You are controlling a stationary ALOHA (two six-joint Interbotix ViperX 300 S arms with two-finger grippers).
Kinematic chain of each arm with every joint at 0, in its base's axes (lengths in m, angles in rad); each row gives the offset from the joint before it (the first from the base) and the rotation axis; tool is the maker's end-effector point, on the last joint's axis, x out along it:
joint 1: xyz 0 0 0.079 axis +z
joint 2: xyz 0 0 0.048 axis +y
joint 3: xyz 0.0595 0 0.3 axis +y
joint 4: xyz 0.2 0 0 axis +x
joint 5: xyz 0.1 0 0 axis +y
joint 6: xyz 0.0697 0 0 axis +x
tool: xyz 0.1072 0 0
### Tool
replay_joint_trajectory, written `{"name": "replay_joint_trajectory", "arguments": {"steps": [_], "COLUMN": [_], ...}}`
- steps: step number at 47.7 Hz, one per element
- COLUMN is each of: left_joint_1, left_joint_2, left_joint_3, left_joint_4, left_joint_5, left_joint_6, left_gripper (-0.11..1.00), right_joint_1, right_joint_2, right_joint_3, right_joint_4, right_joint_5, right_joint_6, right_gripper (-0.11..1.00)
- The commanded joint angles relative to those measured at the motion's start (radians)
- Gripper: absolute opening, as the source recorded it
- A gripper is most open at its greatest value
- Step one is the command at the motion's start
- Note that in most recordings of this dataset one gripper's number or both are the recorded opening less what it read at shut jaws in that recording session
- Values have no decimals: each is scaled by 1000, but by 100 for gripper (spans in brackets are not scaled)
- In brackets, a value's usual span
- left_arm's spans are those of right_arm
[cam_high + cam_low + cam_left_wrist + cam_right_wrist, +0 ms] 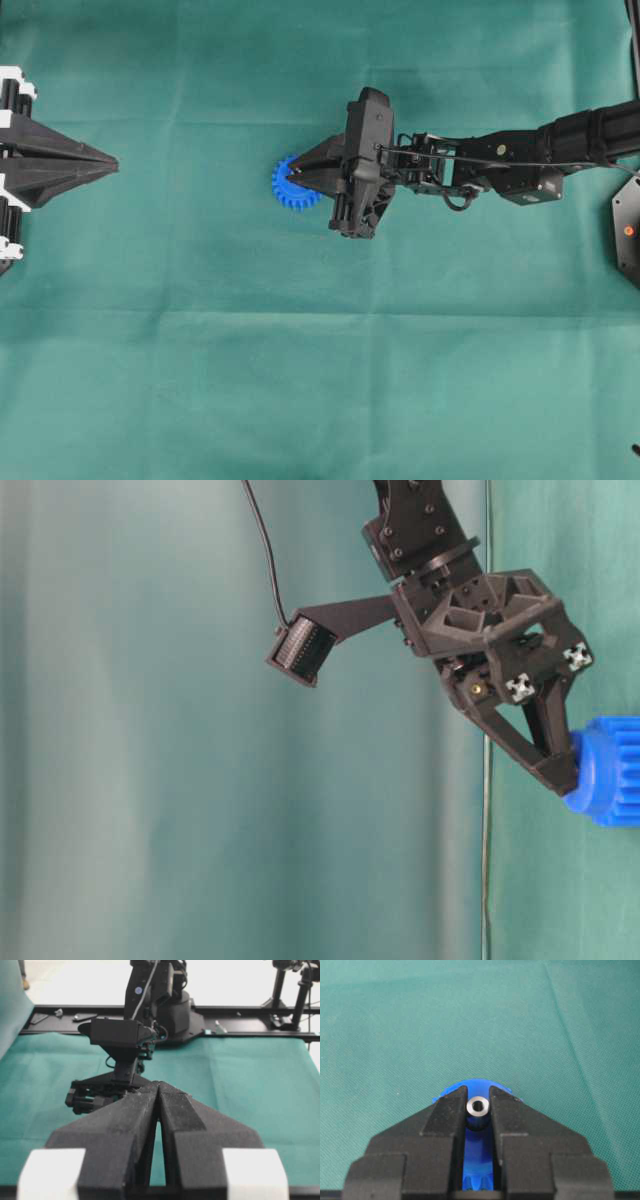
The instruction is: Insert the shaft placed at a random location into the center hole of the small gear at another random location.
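Green cloth point(200, 380) is covering the table, and overhead the right gripper point(296, 178) is hiding part of the small gear point(290, 188). Only the right wrist view is showing the shaft point(478, 1106), clamped end-on between that gripper's fingers point(447, 1112) over the gear. Parked far left, the left gripper point(108, 161) is sitting clenched on nothing.

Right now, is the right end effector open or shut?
Shut on the shaft: the right end effector's fingers pinch its silvery end above the small gear.
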Motion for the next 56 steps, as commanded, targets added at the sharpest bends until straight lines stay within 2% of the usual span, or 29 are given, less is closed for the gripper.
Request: {"name": "replay_joint_trajectory", "arguments": {"steps": [1,14,18,21,27,30,32,37,56], "left_joint_1": [2,2,2,2,2,2,2,2,2], "left_joint_2": [8,8,8,8,8,8,8,8,8], "left_joint_3": [-11,-11,-11,-11,-11,-11,-12,-11,-11], "left_joint_4": [3,3,3,3,3,3,3,3,3], "left_joint_5": [-3,0,0,2,8,8,9,9,9], "left_joint_6": [0,0,0,0,0,0,0,0,0], "left_gripper": [0,0,0,0,0,0,0,0,0], "right_joint_1": [0,0,0,0,0,0,0,0,11], "right_joint_2": [-15,-17,-17,-18,-34,-49,-64,-100,-198], "right_joint_3": [-20,-23,-26,-29,-31,-28,-26,-25,-15], "right_joint_4": [3,3,3,3,3,3,3,2,2], "right_joint_5": [-9,8,9,9,11,15,25,55,169], "right_joint_6": [15,15,15,15,14,12,12,12,12], "right_gripper": [13,14,17,32,71,85,83,71,72]}}
